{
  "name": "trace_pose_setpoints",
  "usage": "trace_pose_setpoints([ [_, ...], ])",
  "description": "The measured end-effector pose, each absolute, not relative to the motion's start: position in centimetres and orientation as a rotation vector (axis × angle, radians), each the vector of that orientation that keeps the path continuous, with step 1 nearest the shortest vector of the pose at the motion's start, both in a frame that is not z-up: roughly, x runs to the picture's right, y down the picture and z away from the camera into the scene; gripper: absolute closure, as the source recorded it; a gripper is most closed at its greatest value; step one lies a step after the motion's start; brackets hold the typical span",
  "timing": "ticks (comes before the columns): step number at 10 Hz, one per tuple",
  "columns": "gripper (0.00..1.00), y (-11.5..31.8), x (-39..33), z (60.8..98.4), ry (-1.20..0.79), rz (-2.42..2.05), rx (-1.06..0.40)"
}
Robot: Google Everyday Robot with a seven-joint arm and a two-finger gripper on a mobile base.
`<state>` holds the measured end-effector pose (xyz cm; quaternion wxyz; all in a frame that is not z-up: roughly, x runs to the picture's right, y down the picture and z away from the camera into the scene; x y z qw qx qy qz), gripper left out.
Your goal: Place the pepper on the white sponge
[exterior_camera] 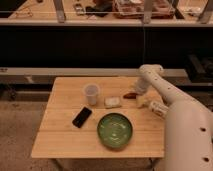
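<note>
The pepper [129, 95] is a small dark red shape lying on the wooden table [65, 135], just right of the white sponge [112, 102]. The sponge is a small off-white block near the table's middle, right of a translucent cup [91, 93]. My gripper [136, 92] is low over the table at the pepper's right end, at the tip of the white arm that reaches in from the right. I cannot tell whether it touches the pepper.
A green bowl [115, 130] sits at the front middle. A black phone [82, 116] lies to its left. A longer white oblong packet [152, 105] lies right of the pepper, partly under my arm. A dark shelf and rail run behind the table.
</note>
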<state>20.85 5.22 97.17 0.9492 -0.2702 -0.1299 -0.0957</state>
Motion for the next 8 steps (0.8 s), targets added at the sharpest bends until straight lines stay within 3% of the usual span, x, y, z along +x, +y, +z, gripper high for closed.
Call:
trace_pose_setpoints([
  [6,0.91,5.7,19.1,97.7,-0.353,-0.223,-0.55],
  [8,0.98,5.6,18.8,97.4,-0.372,-0.231,-0.548],
])
